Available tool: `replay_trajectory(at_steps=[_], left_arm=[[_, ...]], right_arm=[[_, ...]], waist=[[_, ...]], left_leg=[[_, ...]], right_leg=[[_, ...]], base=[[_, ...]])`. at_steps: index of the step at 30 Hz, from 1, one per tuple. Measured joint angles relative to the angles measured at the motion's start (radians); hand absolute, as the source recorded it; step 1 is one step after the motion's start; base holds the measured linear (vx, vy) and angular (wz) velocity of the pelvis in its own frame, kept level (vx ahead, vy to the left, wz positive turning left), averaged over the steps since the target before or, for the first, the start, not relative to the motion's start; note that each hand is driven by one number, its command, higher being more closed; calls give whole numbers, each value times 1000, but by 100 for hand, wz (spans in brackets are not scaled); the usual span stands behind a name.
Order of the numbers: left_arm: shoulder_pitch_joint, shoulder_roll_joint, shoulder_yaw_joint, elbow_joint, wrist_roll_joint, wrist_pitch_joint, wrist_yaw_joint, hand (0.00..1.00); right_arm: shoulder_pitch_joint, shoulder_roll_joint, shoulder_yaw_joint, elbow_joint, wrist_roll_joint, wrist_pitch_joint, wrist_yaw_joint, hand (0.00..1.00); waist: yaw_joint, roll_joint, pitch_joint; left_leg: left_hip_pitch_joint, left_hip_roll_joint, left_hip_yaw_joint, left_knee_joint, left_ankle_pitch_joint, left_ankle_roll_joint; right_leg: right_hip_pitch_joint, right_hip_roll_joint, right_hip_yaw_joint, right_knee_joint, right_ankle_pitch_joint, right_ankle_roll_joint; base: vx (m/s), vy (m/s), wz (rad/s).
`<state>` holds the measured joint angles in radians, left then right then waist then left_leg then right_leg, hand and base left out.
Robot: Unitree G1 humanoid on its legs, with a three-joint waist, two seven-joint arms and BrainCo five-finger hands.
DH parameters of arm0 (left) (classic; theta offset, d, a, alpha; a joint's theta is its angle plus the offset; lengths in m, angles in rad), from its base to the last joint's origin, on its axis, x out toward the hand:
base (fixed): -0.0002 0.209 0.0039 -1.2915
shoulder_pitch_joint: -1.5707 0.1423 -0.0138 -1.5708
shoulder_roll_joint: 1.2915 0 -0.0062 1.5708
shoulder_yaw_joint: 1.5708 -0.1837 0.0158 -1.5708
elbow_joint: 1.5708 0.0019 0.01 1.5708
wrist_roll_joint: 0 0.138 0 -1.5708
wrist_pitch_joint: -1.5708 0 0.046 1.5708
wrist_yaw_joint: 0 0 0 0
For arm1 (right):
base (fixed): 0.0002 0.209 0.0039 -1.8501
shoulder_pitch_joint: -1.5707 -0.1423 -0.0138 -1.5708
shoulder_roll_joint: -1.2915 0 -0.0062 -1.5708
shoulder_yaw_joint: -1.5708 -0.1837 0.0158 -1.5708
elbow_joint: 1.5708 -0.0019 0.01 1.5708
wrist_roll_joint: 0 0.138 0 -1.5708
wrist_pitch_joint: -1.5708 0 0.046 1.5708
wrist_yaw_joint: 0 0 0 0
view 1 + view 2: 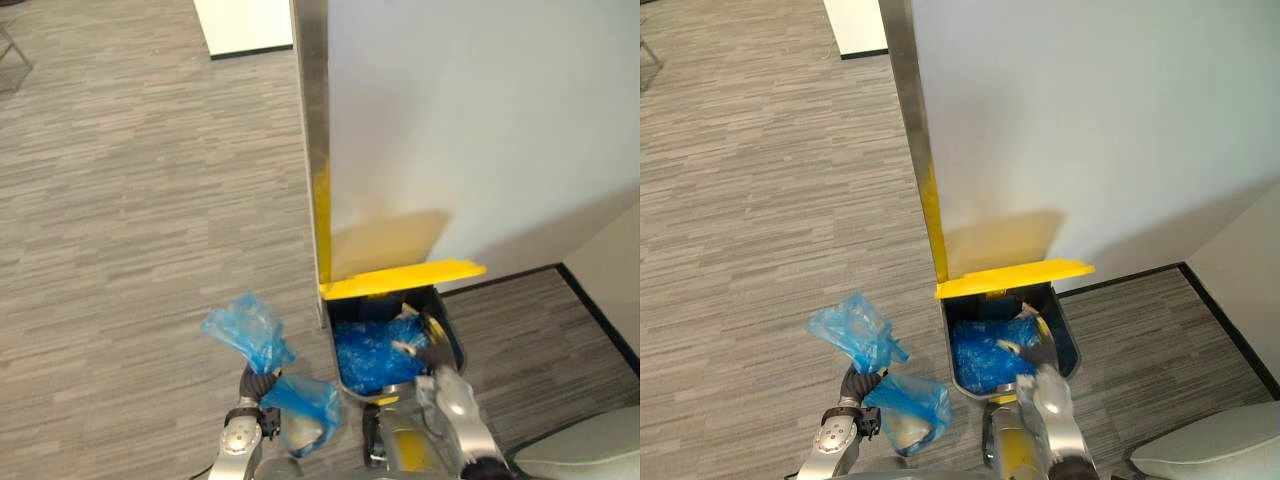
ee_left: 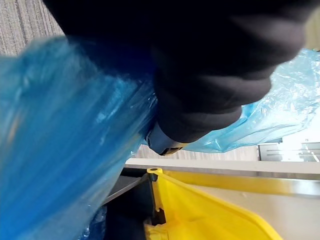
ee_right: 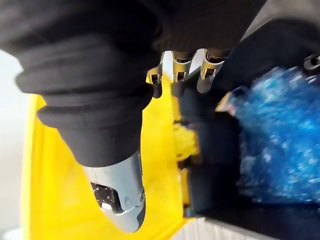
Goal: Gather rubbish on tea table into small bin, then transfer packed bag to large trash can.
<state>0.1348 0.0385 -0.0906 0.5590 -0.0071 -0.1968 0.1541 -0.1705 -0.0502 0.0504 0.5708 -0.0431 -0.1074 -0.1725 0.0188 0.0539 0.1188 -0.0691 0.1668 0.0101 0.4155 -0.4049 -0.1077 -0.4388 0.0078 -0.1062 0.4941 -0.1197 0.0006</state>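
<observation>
Left eye view, step: the drop into the can (image 1: 449, 335) looks to be next. The bag (image 1: 245, 330) hangs over the floor (image 1: 130, 220) just left of the can's mouth. I would swing it right until its bulk is above the liner (image 1: 370, 362) and only then let go, since a loose tail could catch on the rim.
Left eye view, left hand: the left hand (image 1: 256, 385) is held up beside the can with its fingers clamped on the bag's neck. One lobe stands above the fist and the fuller one hangs below.
Right eye view, right hand: the right hand (image 1: 1040, 352) reaches into the right side of the mouth. Above it the lid (image 1: 1012, 278) stands open against the wall (image 1: 1090, 120). The hand should draw clear first, or the bag may land on it.
Left wrist view, bag: blue film bunches against the dark cover, which hides most of the fingers. The yellow lid shows close by, so the mouth is near.
Right wrist view, right hand: the fingers (image 3: 175, 75) point along the lid's inner face, loosely straight as far as I can judge, with the thumb (image 3: 120, 200) apart. They hold nothing, and the liner lies just beside them.
</observation>
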Motion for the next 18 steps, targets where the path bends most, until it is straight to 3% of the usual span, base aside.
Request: replay_trajectory(at_steps=[2, 5, 10, 14, 18], left_arm=[[-13, 15, -28, 1, -1, -5, 2, 100], [-30, 20, -37, 1, -15, -22, 7, 100], [-75, 50, -80, -63, -83, -53, 24, 100], [-141, 52, -169, -166, -120, -67, 23, 100], [-212, 55, -320, -288, -141, -78, 19, 100]], right_arm=[[-172, -52, 6, 74, -6, 0, -3, 0], [-403, -198, 12, 167, -7, -1, -19, 0], [-609, -374, 80, 250, -7, 1, -46, 0], [-697, -417, 143, 283, -8, 1, -46, 0], [-715, -438, 161, 283, -22, 1, -46, 0]], waist=[[1, 4, 3], [32, 25, 18], [45, 38, 60], [19, 38, 108], [14, 37, 134]], left_leg=[[-42, -9, -41, -25, 39, -9], [-84, -12, -81, -88, 95, -19], [-116, -10, -121, -117, 133, -47], [-138, -10, -131, -83, 133, -50], [-144, -11, -143, -65, 132, -51]], right_leg=[[-15, -14, -28, -37, 30, -3], [-30, -18, -59, -111, 81, 6], [-49, -5, -85, -164, 107, 2], [-46, -1, -89, -181, 124, -3], [-37, -1, -90, -184, 129, 2]], base=[[-87, -85, 45], [-79, -113, 34], [-58, -103, 9], [-70, -26, -1], [-57, 2, 5]])
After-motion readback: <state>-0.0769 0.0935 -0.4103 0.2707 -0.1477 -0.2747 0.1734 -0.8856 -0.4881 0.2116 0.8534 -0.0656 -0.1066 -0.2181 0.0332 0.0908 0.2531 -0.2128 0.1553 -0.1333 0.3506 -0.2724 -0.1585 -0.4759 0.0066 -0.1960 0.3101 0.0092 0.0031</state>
